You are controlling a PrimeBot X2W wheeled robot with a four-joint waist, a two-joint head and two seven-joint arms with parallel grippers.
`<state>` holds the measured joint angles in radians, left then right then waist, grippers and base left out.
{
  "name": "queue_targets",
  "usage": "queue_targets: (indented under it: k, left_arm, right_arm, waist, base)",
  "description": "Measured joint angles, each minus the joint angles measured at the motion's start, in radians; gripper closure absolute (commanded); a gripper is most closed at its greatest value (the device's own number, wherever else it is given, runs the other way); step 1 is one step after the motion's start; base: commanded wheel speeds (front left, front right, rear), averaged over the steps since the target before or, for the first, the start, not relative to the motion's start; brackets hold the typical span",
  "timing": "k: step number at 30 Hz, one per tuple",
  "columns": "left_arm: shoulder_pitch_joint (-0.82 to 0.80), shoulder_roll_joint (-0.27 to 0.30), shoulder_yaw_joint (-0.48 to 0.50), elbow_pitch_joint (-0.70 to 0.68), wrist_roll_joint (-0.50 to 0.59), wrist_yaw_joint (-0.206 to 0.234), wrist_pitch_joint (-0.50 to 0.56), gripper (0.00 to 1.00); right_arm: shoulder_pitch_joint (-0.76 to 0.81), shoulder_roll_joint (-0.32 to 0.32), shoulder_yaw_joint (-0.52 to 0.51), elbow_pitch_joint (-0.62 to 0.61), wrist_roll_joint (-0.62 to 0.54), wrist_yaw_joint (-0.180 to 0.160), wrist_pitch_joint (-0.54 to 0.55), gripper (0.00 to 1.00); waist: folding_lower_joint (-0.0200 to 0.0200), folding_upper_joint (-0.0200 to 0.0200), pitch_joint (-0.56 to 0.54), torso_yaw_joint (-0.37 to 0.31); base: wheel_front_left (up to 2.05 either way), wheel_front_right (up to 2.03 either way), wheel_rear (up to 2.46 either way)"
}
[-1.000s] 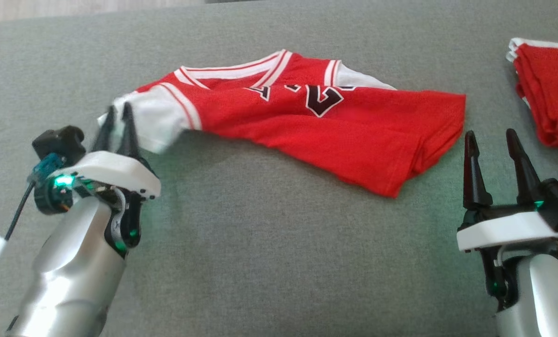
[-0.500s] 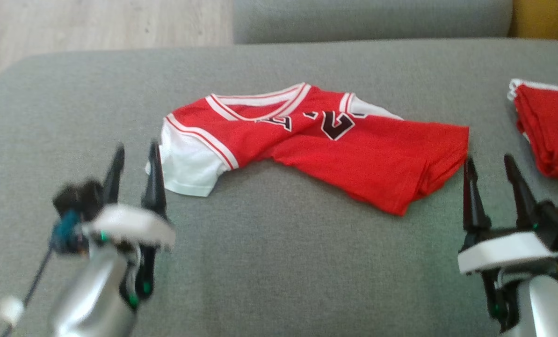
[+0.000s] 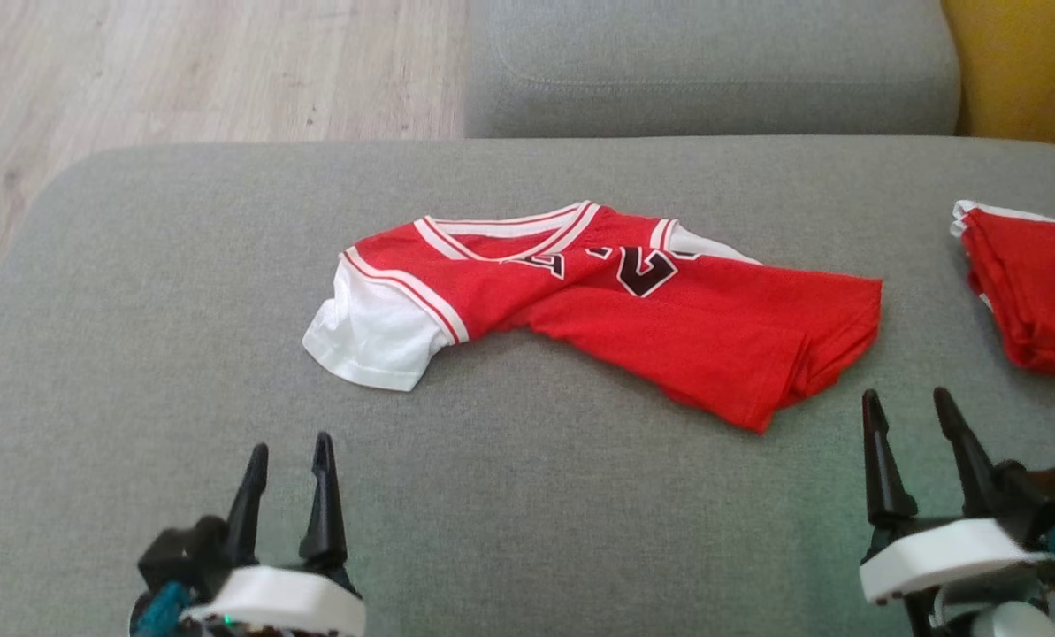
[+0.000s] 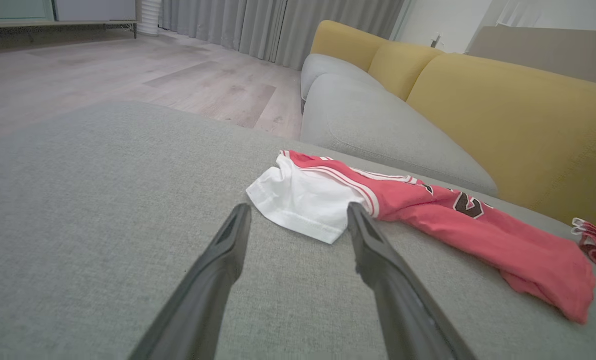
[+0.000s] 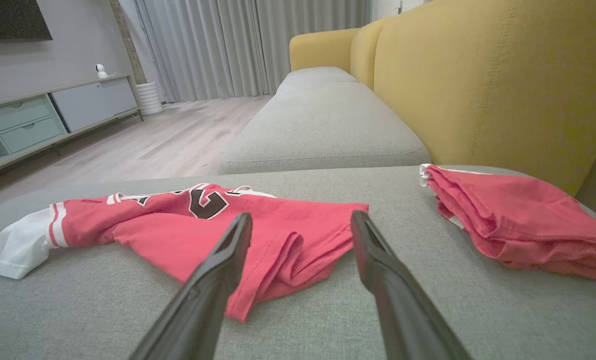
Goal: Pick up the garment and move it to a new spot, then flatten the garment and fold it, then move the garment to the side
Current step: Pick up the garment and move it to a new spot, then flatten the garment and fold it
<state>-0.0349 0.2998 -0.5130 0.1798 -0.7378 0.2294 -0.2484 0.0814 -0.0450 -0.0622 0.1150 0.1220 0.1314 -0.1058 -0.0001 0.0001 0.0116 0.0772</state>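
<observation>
garment (image 3: 615, 310) lies crosswise on the cushion (image 3: 138, 265); your right gripper (image 3: 905, 398), fingers apart like the left gripper (image 3: 290, 445), sits nearer, just short of its hem.

Jersey (image 3: 598, 301) lies centrally on the seat cushion (image 3: 138, 310). Folded garment (image 3: 1035, 296) lies to its right, apart. Second cushion (image 3: 713, 80) sits behind. Left gripper (image 3: 291, 442) and right gripper (image 3: 905, 394) stand in front.
</observation>
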Motion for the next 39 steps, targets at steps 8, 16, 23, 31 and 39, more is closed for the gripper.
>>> queue_targets:
  k: [8,16,23,31,39]
  left_arm:
    - [0.024,-0.001,-0.004,-0.030,0.019,0.017,-0.001,0.00]
    - [0.024,-0.001,-0.005,-0.046,0.028,0.027,0.000,0.00]
    - [0.023,0.002,-0.009,-0.054,0.039,0.040,0.002,0.00]
    - [0.016,0.002,-0.017,-0.060,0.052,0.045,0.010,0.00]
    - [-0.021,-0.002,-0.036,-0.062,0.061,0.048,0.011,0.00]
  right_arm:
    - [0.016,0.000,0.025,0.009,0.012,0.000,-0.001,0.00]
    - [0.015,0.000,0.028,0.011,0.012,0.000,-0.001,0.00]
    - [0.013,0.000,0.027,0.013,0.009,0.000,-0.001,0.00]
    - [-0.004,0.000,0.045,0.048,-0.001,0.000,0.016,0.00]
    - [-0.119,0.000,0.066,0.240,-0.007,0.000,0.045,0.00]
  waist:
    - [0.0001,0.0000,-0.012,-0.003]
    - [0.0001,0.0000,-0.005,-0.006]
    - [0.0001,-0.0001,0.006,-0.002]
    - [0.0002,-0.0001,0.037,0.017]
    - [0.0003,-0.0001,0.094,0.059]
  base:
    - [0.00,0.00,0.00]
    - [0.00,0.00,0.00]
    - [0.00,0.00,0.00]
    - [0.00,0.00,0.00]
    - [0.00,0.00,0.00]
